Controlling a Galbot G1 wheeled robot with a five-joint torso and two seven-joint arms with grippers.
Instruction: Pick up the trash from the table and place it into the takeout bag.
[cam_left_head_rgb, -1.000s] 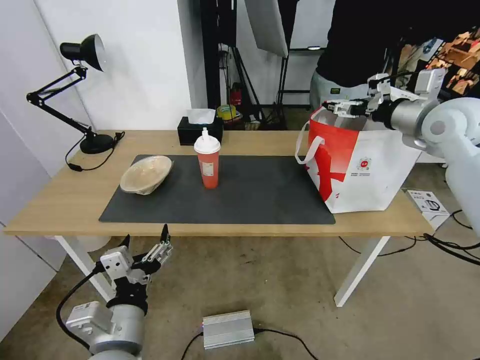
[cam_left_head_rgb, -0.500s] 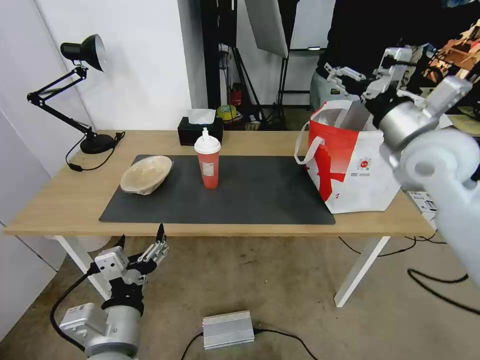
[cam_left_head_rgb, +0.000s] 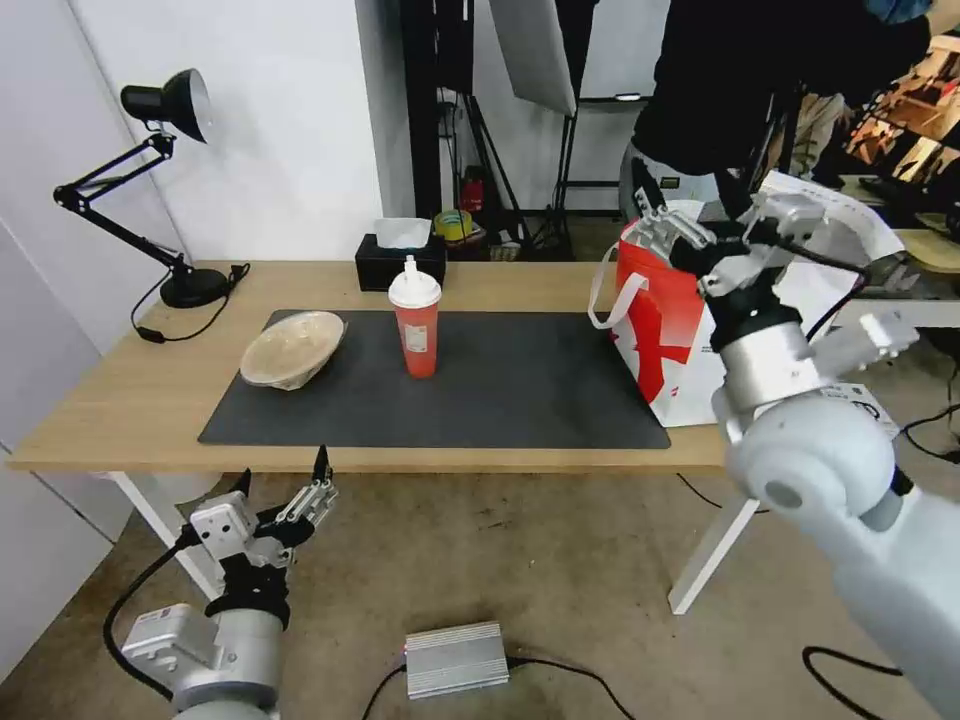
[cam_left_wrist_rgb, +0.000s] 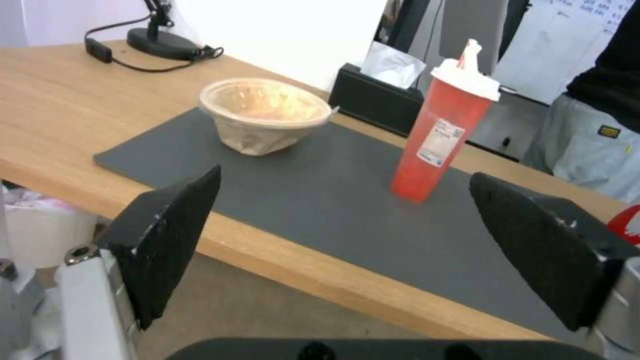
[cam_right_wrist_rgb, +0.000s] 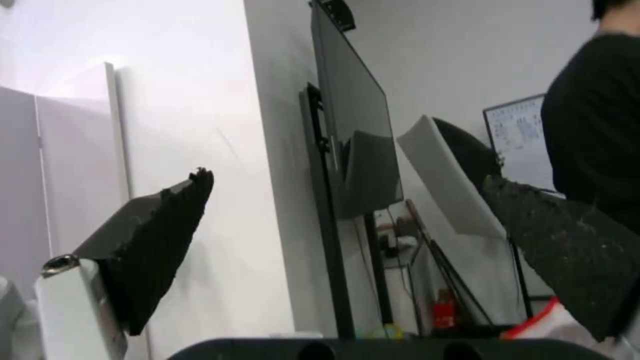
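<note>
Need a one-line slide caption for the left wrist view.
Open left claw in front of the table edge, facing beige bowl and red cup on the mat.

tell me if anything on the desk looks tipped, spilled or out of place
The shallow beige bowl sits tilted at the mat's left end, its rim uneven and its side crumpled. No spill shows. The red cup stands upright, and the takeout bag stands open on the table.
</note>
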